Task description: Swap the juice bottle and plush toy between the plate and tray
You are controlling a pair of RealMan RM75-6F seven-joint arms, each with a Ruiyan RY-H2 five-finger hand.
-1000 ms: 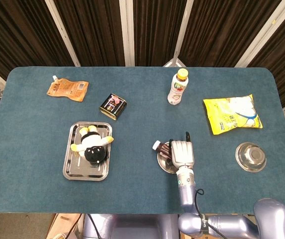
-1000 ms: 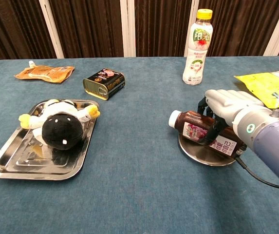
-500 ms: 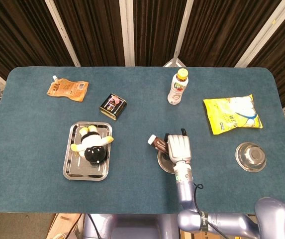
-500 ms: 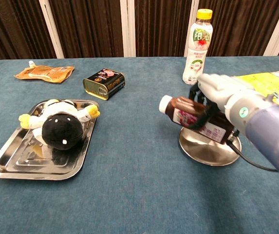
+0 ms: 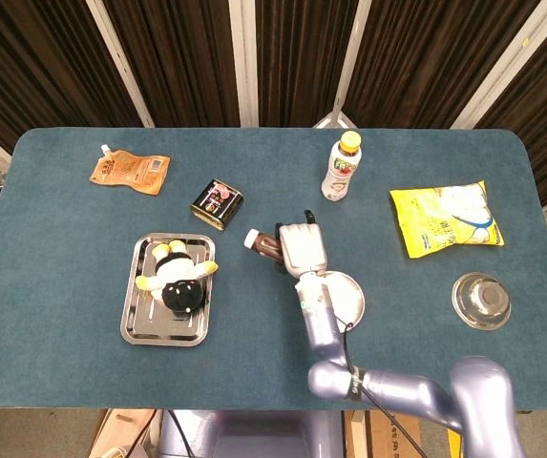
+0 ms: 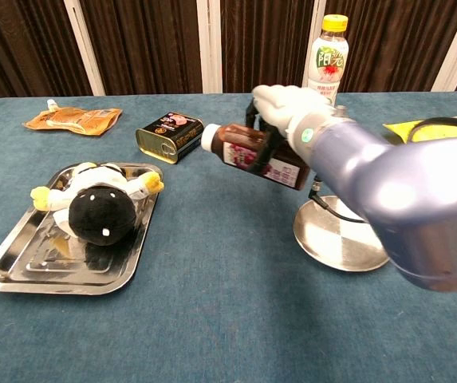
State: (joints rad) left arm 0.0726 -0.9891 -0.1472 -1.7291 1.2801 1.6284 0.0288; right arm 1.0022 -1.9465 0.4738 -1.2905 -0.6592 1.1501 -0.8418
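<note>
The juice bottle (image 6: 256, 154) is gripped sideways by the right hand (image 6: 288, 102) above the worktop, between plate (image 6: 341, 236) and tray (image 6: 21, 271); it could be dropped if the grasp slackens.

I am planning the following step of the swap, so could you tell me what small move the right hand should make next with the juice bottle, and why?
Probably carry it a little further left and set it on bare table near the tray. The right hand holds the juice bottle in the air, clear of the plate, but the plush toy lies in the tray, leaving little room for the bottle.
</note>
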